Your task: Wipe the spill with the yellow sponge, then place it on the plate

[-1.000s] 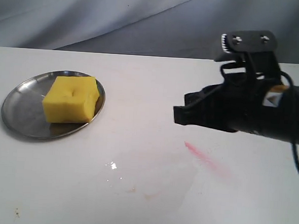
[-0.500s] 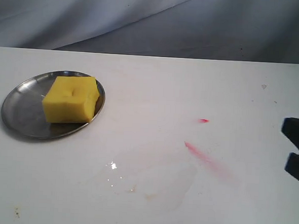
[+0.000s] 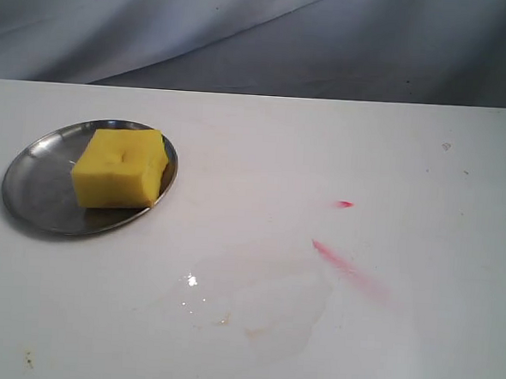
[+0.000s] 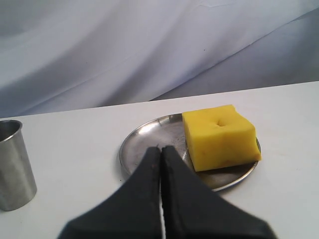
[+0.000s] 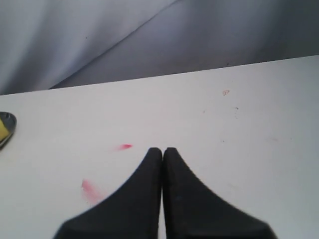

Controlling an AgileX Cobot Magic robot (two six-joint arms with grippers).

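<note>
My left gripper (image 4: 160, 149) has its two black fingers pressed flat together on nothing, pointing at the plate (image 4: 144, 142), where the yellow sponge (image 4: 219, 137) sits toward one side and reaches the rim; a metal cup (image 4: 12, 164) stands apart on the table (image 4: 75, 134). My right gripper (image 5: 162, 150) is pressed together the same way, empty, over bare table near the pink streaks (image 5: 89, 190). Well apart from the plate, the spill (image 3: 251, 331) shows only as a faint tan trace edging a pale wet film (image 3: 272, 302).
</note>
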